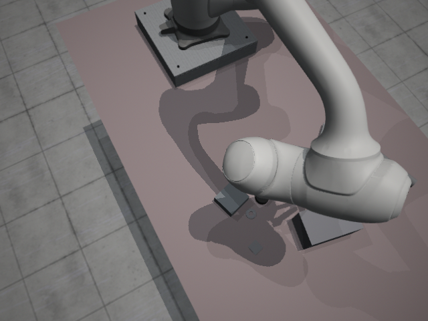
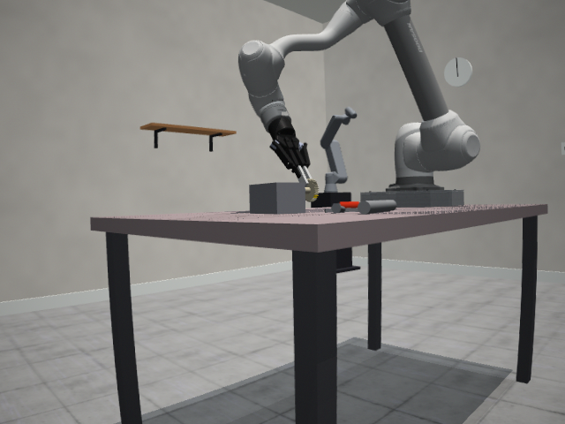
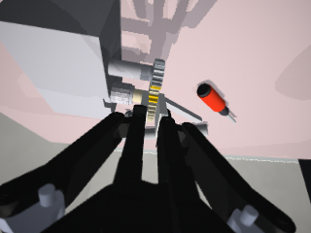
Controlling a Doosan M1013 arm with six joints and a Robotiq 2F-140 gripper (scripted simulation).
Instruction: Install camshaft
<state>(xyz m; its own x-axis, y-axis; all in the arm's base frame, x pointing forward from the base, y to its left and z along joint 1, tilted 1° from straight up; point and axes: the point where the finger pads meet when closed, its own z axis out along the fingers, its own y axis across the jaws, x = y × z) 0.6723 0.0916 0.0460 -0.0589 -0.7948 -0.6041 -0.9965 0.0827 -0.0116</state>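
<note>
The grey engine case (image 3: 53,58) stands upright on the table; it also shows in the side view (image 2: 276,197) and, partly hidden under the arm, from above (image 1: 324,231). The small grey crank gear (image 3: 158,73) sits on its front. My gripper (image 3: 152,101) is shut on the camshaft's yellowish big gear (image 3: 154,102), held edge-on just below the small gear and touching it. The camshaft's shaft (image 3: 123,94) points at the case front and reaches it; I cannot tell how deep it sits. The gear marks are not visible. The gripper (image 2: 305,175) slants down at the case's right side.
A red-handled screwdriver (image 3: 213,99) lies on the table to the right of the gears, next to a dark cylinder (image 2: 377,206). A dark block (image 1: 231,199), a small ring (image 1: 251,214) and a small square plate (image 1: 255,247) lie near the case. The robot base (image 1: 195,41) stands at the far end.
</note>
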